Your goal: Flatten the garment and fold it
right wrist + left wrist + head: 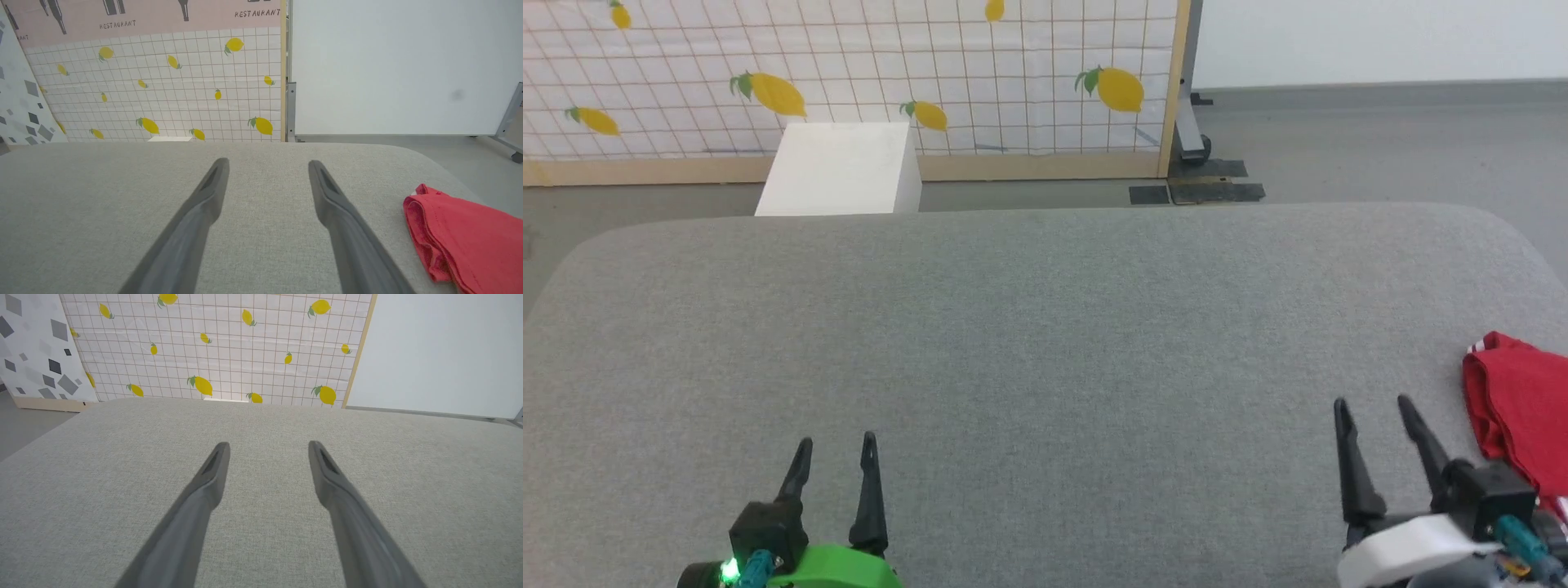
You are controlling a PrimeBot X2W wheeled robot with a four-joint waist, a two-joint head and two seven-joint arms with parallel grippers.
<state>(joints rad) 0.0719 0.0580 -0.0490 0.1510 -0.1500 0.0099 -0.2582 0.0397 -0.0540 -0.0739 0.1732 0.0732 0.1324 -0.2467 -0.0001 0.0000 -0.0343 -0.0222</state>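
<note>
Folded garment at the grey padded surface's right edge; both grippers empty.
Left gripper and right gripper sit at the front edge, fingers wide apart, with broad bare fabric between them. The garment lies just right of the right gripper. The right wrist view shows its layered folds; the left wrist view shows a grey-speckled panel.
</note>
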